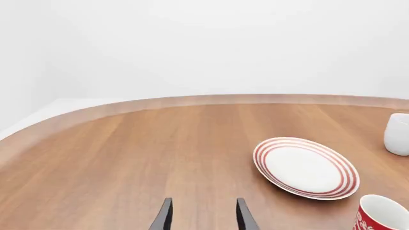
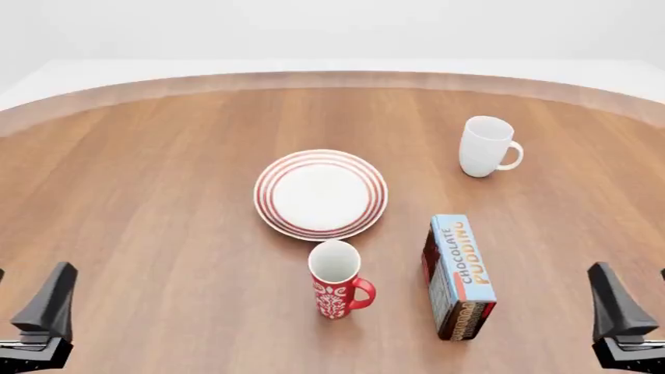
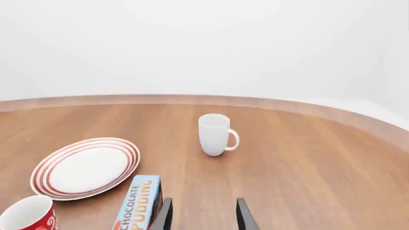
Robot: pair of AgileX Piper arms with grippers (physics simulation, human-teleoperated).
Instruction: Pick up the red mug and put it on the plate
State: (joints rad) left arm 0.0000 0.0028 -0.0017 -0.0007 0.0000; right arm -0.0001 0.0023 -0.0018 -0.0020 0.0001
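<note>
Left hand (image 1: 203, 216) low, fingers parted, empty, right hand (image 3: 203, 215) likewise

In my left wrist view the red mug (image 1: 382, 213) is cut by the lower right corner, only its rim and a strip of pattern showing, and the white mug (image 1: 397, 133) is sliced by the right edge. My right wrist view clips the red mug at the lower left corner and the pudding box (image 3: 137, 206) at the bottom edge. In the front view my left gripper (image 2: 36, 323) and right gripper (image 2: 621, 319) run off the bottom corners, but their fingertips are in view.
</note>
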